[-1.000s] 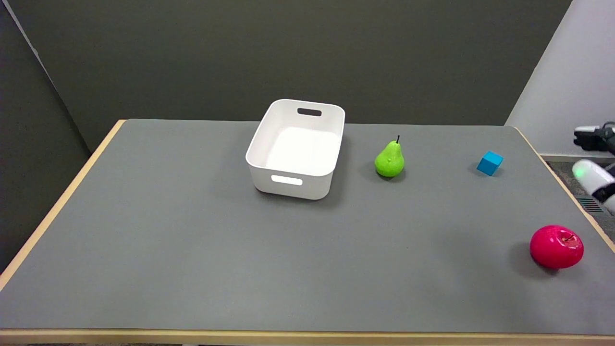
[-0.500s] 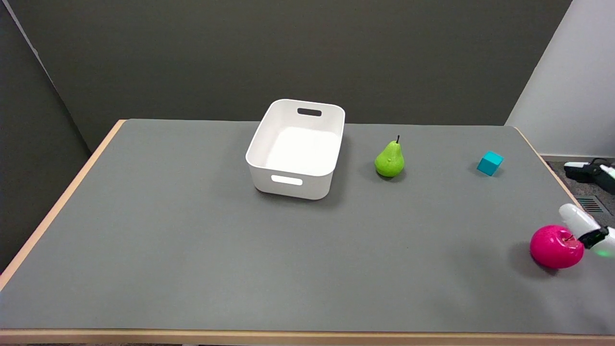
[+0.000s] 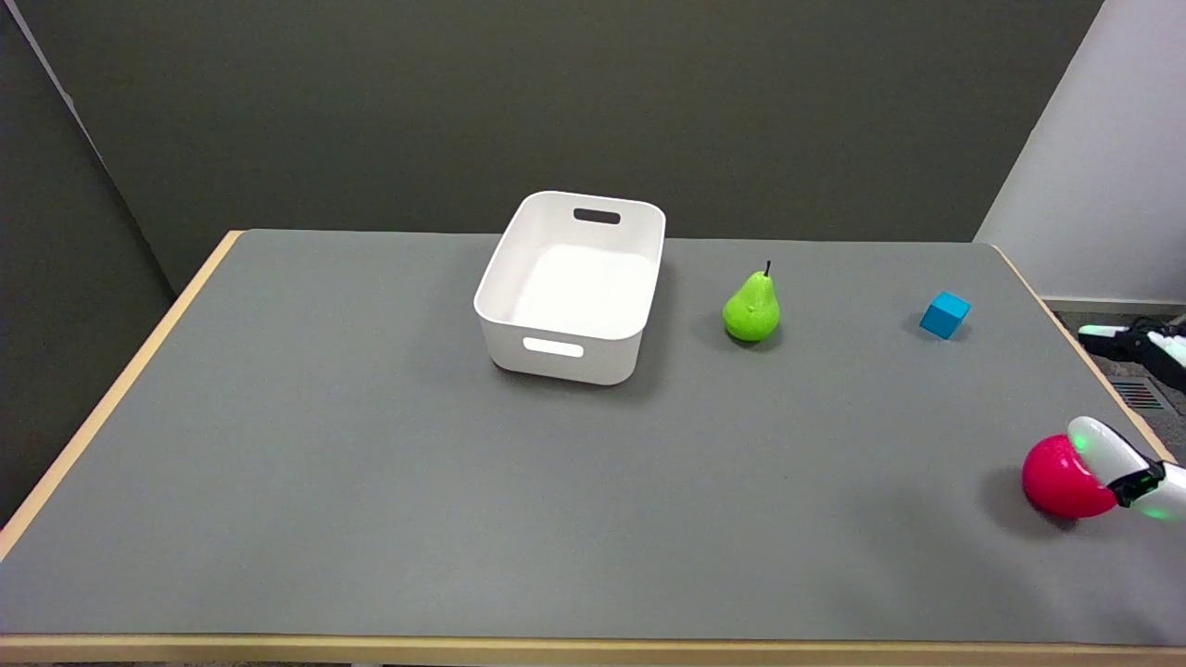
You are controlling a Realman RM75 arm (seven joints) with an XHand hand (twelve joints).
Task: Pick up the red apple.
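One robot hand (image 3: 1126, 468) part covers the red apple (image 3: 1056, 480); its grip cannot be told.

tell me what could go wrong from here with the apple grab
1. The red apple sits close to the table's right edge, and it is round; a nudge from the right hand could roll it off.
2. Only part of the hand shows, lying over the apple's right side at the picture's edge, so its hold cannot be checked; a lift now might slip.
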